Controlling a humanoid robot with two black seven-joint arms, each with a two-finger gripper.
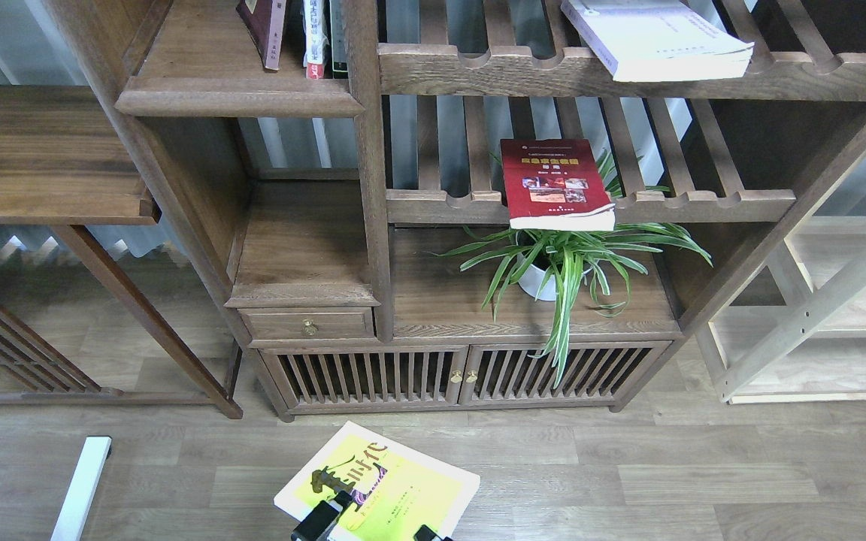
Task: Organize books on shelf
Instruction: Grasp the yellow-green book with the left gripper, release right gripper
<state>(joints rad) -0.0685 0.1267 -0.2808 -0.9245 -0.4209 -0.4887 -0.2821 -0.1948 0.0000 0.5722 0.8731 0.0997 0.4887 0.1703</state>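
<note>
A yellow-green book [384,485] with dark Chinese characters hangs tilted over the floor at the bottom centre. A gripper [373,527] rises from the bottom edge, left of centre, so I take it for my left. Its black tip [322,518] lies over the cover's near edge, still mostly open, and my right gripper's tip shows at the book's lower right, shut on it. A dark red book [557,184] lies on the middle slatted rack, overhanging its front rail. A thick white book [658,41] lies on the upper rack. The solid shelf [237,99] is at the upper left. My right gripper is mostly out of view.
Several upright books [316,37] stand at the shelf's right end against the post. A potted spider plant [564,263] sits under the red book. Below are a small drawer [309,324] and slatted cabinet doors [463,376]. A side table [42,150] stands left, a pale frame [816,315] right.
</note>
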